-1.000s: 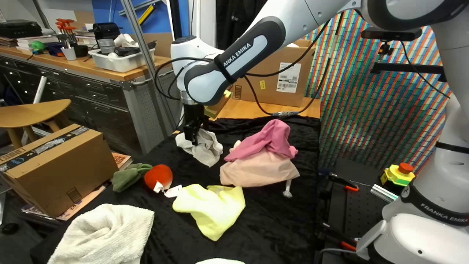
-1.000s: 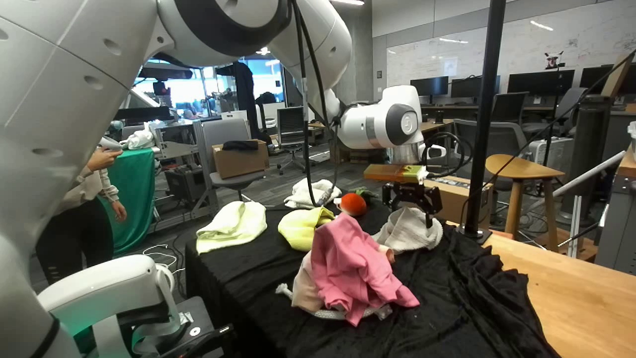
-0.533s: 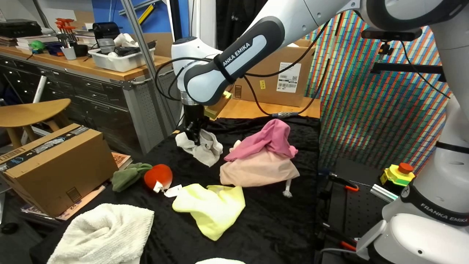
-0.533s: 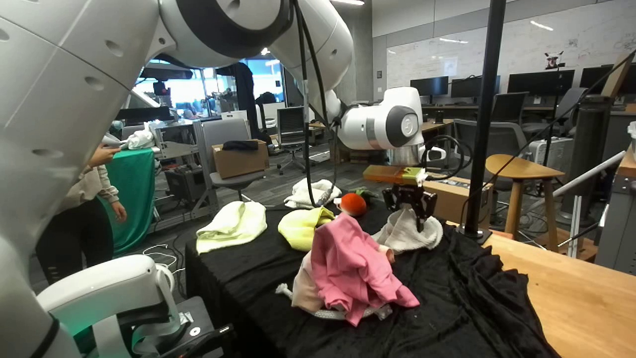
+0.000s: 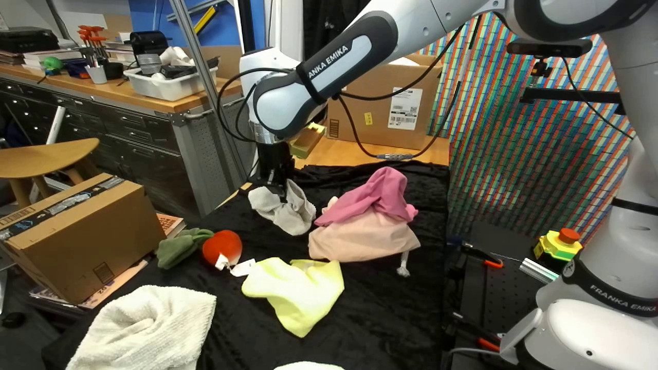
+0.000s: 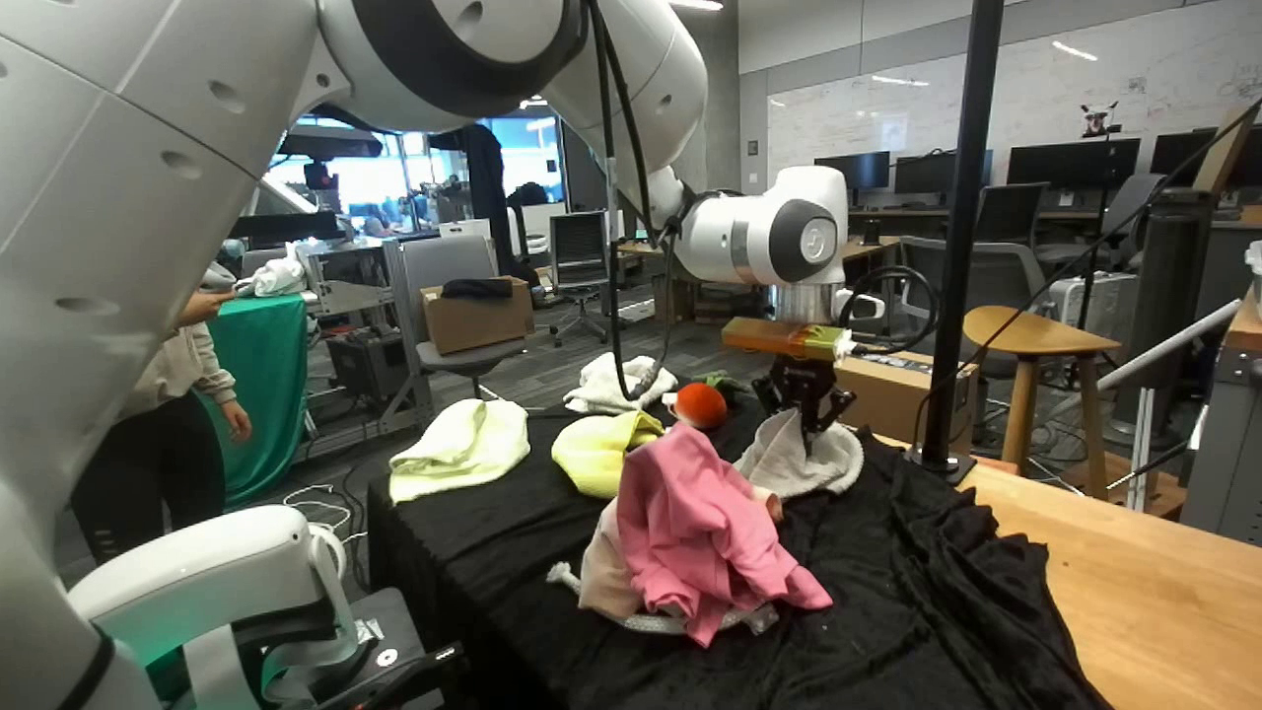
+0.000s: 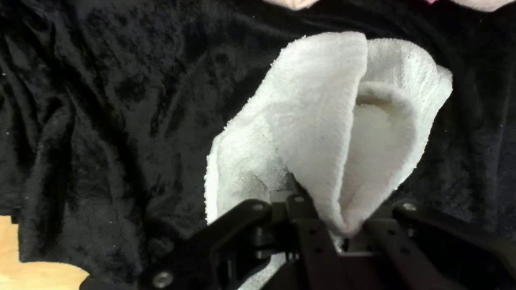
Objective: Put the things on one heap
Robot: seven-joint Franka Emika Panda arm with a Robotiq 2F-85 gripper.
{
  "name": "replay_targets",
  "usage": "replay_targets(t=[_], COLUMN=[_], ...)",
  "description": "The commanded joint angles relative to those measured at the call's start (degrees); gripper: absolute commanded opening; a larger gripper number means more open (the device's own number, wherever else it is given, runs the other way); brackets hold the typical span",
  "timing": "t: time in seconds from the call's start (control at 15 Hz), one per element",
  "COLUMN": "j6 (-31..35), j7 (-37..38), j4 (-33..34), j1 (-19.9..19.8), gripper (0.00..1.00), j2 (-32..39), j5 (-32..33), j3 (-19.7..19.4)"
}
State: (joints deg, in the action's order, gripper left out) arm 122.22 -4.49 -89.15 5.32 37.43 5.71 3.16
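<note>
Compared with one second ago, the gripper [image 6: 808,442] is bringing its jaws together, and the grey-white cloth [image 5: 297,216] is shifting slightly toward the pink and peach heap [image 5: 365,239]. The jaws are now standing narrow and are grasping a fold of this cloth. The cloth is lying directly below the gripper, near the edge of the table [image 6: 1163,592] where the black pole [image 6: 958,247] is standing. The heap is resting apart from it, nearer to the opposite edge.
</note>
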Motion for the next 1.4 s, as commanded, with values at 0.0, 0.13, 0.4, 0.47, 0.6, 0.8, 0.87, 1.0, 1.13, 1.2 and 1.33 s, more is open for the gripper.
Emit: replay_targets(t=[0.0, 0.13, 0.4, 0.47, 0.6, 0.8, 0.87, 1.0, 1.13, 1.2, 1.33], j6=[-4.4, -5.0, -5.8, -6.4, -7.8, -9.4, -9.4, -9.4, -9.1, -8.9, -8.6], j7=[-4.2, -4.8, -7.0, -7.9, -9.9, -12.6, -13.8, -15.9, -18.2, -19.1, -21.8], j4=[2.0, 1.7, -1.3, -2.4, -4.8, -9.4, -11.5, -15.1, -18.6, -20.0, -23.1], j1=[-1.7, -2.0, -3.0, -3.3, -3.9, -4.7, -5.1, -5.7, -6.4, -6.7, -7.5], gripper=[0.08, 0.08, 0.08, 0.08, 0.08, 0.08, 0.08, 0.07, 0.07, 0.07, 0.07], j2=[-0.5, -1.6, -6.4, -8.0, -11.4, -16.5, -18.5, -22.0, -25.3, -26.6, -29.9], j5=[-2.0, -1.7, -1.6, -1.6, -1.9, -2.2, -2.4, -3.2, -4.3, -4.8, -6.3], j3=[1.3, 1.1, 1.1, 1.2, 1.4, 1.4, 1.3, 1.3, 1.0, 0.8, 0.5])
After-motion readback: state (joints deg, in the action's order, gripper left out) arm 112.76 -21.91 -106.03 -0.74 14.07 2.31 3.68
